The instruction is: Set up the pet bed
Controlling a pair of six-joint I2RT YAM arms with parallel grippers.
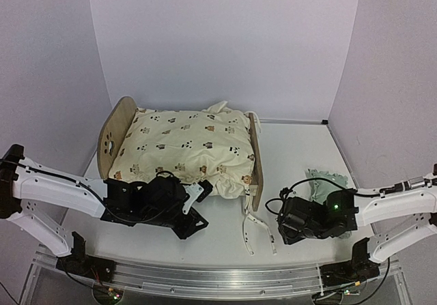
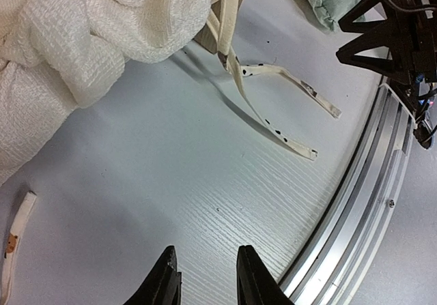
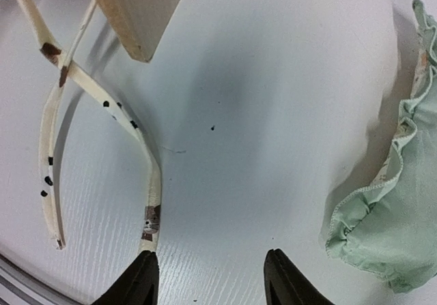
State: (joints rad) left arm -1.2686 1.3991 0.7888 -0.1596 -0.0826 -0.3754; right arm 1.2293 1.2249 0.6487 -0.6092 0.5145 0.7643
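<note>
The pet bed (image 1: 113,131) is a light-wood frame with a paw-print headboard at the left and a foot rail (image 1: 256,158) at the right. The cream bear-print cushion (image 1: 184,144) lies on it and hides the base. Its ties (image 1: 249,233) trail onto the table in front of the foot rail. My left gripper (image 1: 198,220) is open and empty, low over the table just in front of the cushion (image 2: 82,39); it also shows in the left wrist view (image 2: 205,254). My right gripper (image 1: 278,215) is open and empty, right of the ties (image 3: 153,182); in the right wrist view (image 3: 213,257) one tie end reaches its left finger.
A small mint green pillow (image 1: 328,182) lies on the table behind my right gripper and shows at the right edge of the right wrist view (image 3: 396,230). A metal rail (image 1: 218,278) runs along the table's near edge. A wooden bed corner (image 3: 136,11) stands ahead of my right gripper.
</note>
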